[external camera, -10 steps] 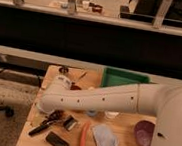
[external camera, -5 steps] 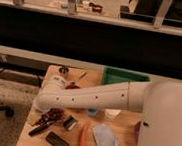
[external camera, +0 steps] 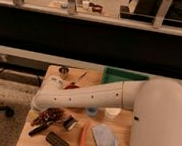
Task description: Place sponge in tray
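Your counter (external camera: 30,141) carries the tray (external camera: 126,77) at the back, a black block (external camera: 57,142) and grey-blue cloth (external camera: 104,139) in front; the pincer (external camera: 53,122) hangs low over its left.

The one camera sat high beside the robot's own arm (external camera: 96,96), looking forward and down at the near worktop (external camera: 121,134). The arm crossed the view from the right, with its hand (external camera: 45,111) by the worktop's left edge.
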{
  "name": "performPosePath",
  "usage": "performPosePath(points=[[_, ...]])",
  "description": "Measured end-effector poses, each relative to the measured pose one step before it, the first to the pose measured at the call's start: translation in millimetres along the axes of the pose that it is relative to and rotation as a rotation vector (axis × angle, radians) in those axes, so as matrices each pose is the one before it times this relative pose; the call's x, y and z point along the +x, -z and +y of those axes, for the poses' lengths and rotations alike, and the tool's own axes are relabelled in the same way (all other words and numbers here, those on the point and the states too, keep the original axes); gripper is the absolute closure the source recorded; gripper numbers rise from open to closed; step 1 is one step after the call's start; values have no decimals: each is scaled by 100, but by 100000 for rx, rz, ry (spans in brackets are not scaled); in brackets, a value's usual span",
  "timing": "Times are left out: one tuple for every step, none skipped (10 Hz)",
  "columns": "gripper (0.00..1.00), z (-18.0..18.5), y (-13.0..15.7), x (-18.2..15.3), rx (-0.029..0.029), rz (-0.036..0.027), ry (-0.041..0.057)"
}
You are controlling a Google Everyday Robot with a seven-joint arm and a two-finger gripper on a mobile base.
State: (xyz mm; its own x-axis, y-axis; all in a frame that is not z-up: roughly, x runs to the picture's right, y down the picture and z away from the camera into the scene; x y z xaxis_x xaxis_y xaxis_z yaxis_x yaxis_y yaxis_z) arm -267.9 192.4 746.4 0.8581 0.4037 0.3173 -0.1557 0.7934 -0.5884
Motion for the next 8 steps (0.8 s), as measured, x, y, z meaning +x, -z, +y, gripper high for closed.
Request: performPosePath(points=[[20, -299, -416, -89, 779, -96, -751], [20, -233, -343, -114, 585, -62, -491], [20, -323, -507, -148, 752, -120, -661], [20, -288, -402, -128, 673, -119, -678], [20, -263, -411, -80, 669, -23, -721], [20, -201, -353, -78, 563, 8, -648], [20, -226, -469, -91, 724, 19, -765], [20, -252, -618, -181, 980, -36, -687]])
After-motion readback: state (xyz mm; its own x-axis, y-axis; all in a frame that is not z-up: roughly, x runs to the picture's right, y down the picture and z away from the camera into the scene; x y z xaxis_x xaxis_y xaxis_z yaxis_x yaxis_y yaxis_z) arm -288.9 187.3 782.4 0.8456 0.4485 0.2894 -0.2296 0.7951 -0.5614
